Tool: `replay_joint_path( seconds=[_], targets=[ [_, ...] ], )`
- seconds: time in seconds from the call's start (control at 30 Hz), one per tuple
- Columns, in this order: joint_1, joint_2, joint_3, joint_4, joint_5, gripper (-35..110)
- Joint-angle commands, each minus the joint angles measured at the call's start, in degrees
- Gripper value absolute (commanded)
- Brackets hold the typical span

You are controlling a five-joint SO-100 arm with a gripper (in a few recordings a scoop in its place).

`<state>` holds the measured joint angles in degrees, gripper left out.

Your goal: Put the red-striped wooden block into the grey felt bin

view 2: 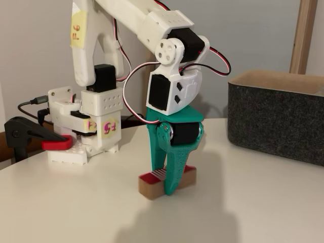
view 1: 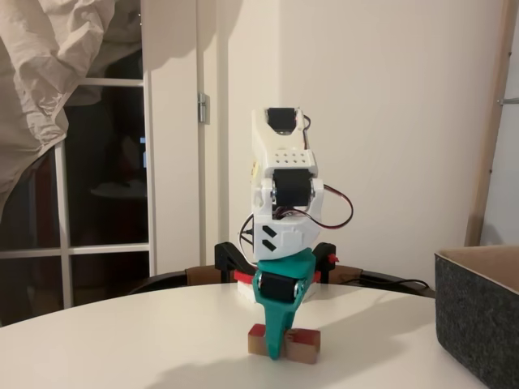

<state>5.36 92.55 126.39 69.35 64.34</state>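
The red-striped wooden block point(view 1: 303, 344) lies flat on the white round table point(view 1: 122, 348), its red end with white stripes point(view 2: 153, 175) pointing left in a fixed view. My green gripper point(view 2: 166, 179) points straight down over the block's middle, one finger behind it and one in front, shut on it. In the other fixed view the gripper point(view 1: 276, 348) hides the block's centre. The block rests on the table. The grey felt bin point(view 2: 276, 121) stands to the right, its dark wall point(view 1: 478, 316) and tan inside rim showing, well apart from the block.
The arm's white base point(view 2: 86, 136) is held at the table's back edge by a black clamp with a red handle point(view 2: 30, 136). Black cables point(view 1: 389, 284) trail behind. Bare tabletop lies between the block and the bin and in front of the block.
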Motion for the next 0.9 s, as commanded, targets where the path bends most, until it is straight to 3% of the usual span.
replay_joint_path(
  seconds=[0.0,0.87],
  targets=[
    [0.6,0.4,1.4,-0.3,1.6,10],
    [6.8,5.2,0.5,-5.6,7.2,2]
  ],
)
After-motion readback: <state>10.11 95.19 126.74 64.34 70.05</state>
